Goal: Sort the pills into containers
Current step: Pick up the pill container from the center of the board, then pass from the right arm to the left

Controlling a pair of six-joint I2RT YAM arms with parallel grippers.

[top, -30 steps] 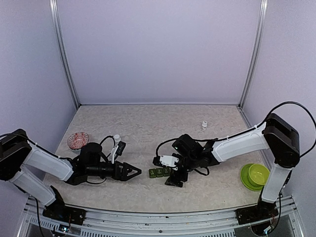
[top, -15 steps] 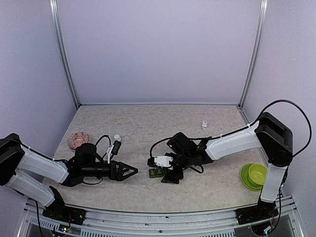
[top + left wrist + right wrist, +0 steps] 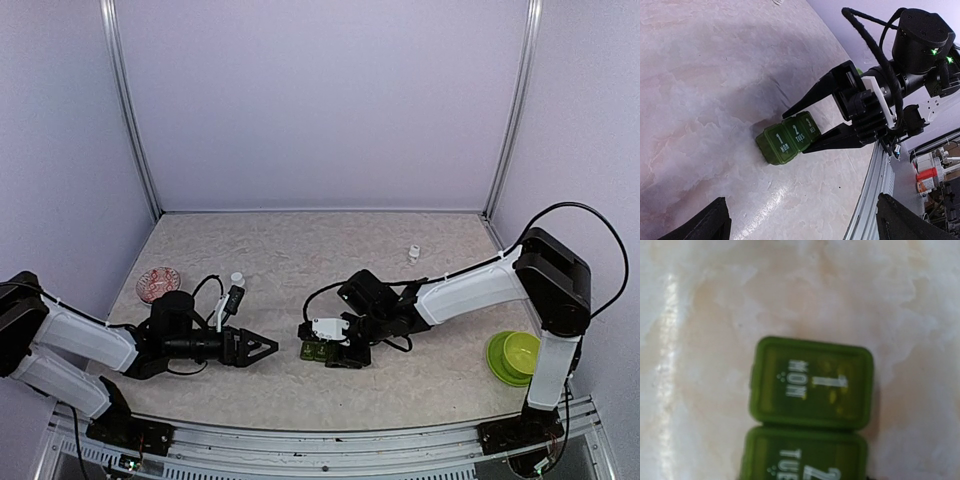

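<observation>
A green pill organizer [image 3: 318, 351] with shut lids lies on the table between the arms. The left wrist view shows its MON, TUES and WED lids [image 3: 788, 138]. My right gripper [image 3: 336, 352] straddles its far end, one finger [image 3: 812, 95] along each long side and close against it; whether they press it does not show. The right wrist view is filled by the MON lid [image 3: 812, 390], with yellowish specks under it, and the TUE lid [image 3: 802, 457]. My left gripper [image 3: 258, 348] points at the organizer from the left, open and empty. A red-and-white patterned dish [image 3: 158, 283] is also on the table.
One small white bottle [image 3: 237, 281] stands behind my left arm and another [image 3: 413, 253] at the back right. A lime green bowl on a matching plate [image 3: 515, 357] sits by the right arm's base. The table's metal front rail [image 3: 875, 200] runs near the organizer.
My right gripper slid left onto the organizer and its jaws narrowed round it. My left arm drew back a little to the left a second ago and has since held still.
</observation>
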